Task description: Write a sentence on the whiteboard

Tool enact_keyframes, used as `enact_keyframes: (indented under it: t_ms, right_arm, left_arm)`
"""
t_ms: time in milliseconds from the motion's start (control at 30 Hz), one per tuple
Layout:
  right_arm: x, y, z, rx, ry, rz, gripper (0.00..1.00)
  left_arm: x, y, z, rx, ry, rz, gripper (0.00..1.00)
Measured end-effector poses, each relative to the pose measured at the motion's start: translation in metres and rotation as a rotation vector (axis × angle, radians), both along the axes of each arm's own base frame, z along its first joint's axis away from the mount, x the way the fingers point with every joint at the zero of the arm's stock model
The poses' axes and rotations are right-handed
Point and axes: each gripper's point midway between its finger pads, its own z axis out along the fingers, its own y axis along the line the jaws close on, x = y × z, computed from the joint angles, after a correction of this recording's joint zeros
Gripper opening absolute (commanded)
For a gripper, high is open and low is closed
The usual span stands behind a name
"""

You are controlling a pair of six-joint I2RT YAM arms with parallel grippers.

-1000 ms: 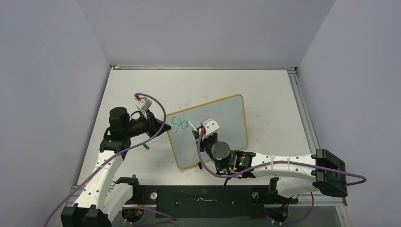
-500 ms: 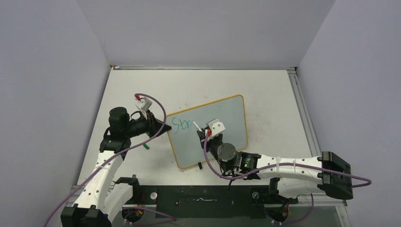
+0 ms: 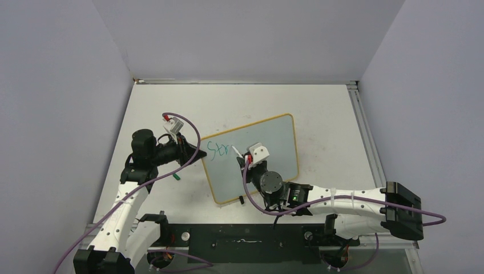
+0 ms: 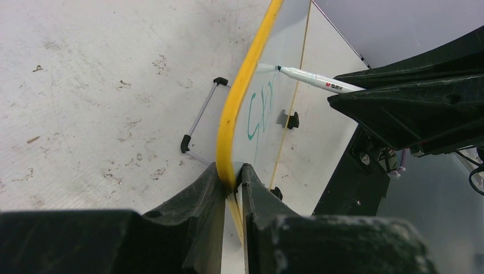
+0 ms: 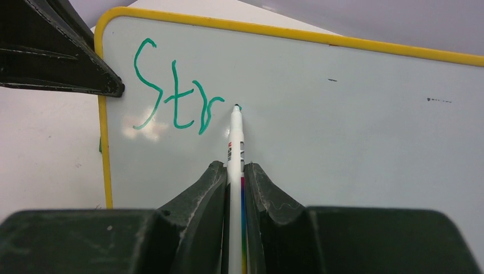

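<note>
Three letters in: left fingers (image 4: 194, 228) pinch the whiteboard (image 3: 274, 142) frame shut, right fingers (image 5: 197, 205) clamp the marker (image 5: 235, 142); excess tip pressure risks board slipping, skewing the sentence (image 5: 171, 97).

Marker (image 5: 235, 142) on whiteboard (image 5: 354, 148), right of sentence (image 5: 174, 97)

A white table (image 3: 171, 103) fills a small booth closed in by three plain, pale lavender-grey walls: a back wall (image 3: 245, 34), a left wall (image 3: 57, 114) and a right wall (image 3: 434, 103). The tabletop is matte and worn, with grey scuffs, specks and smudges. A metal rail (image 3: 365, 131) runs along its right edge, and a black strip (image 3: 245, 242) crosses the near edge. The light is even and soft, and the shadows are faint.
</note>
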Motion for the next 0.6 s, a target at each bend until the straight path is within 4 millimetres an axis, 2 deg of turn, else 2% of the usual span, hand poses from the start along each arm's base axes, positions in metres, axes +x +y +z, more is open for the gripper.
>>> enact_keyframes:
  t_ms: [267,600]
  right_arm:
    - [-0.003,0.004,0.0,-0.011,-0.002,0.028,0.05]
    - [-0.011,0.004,-0.011,-0.026,0.034,0.042,0.05]
  left_arm:
    - [0.0,0.0,0.0,-0.001,0.001,-0.001,0.0]
    - [0.0,0.0,0.0,-0.001,0.001,-0.001,0.0]
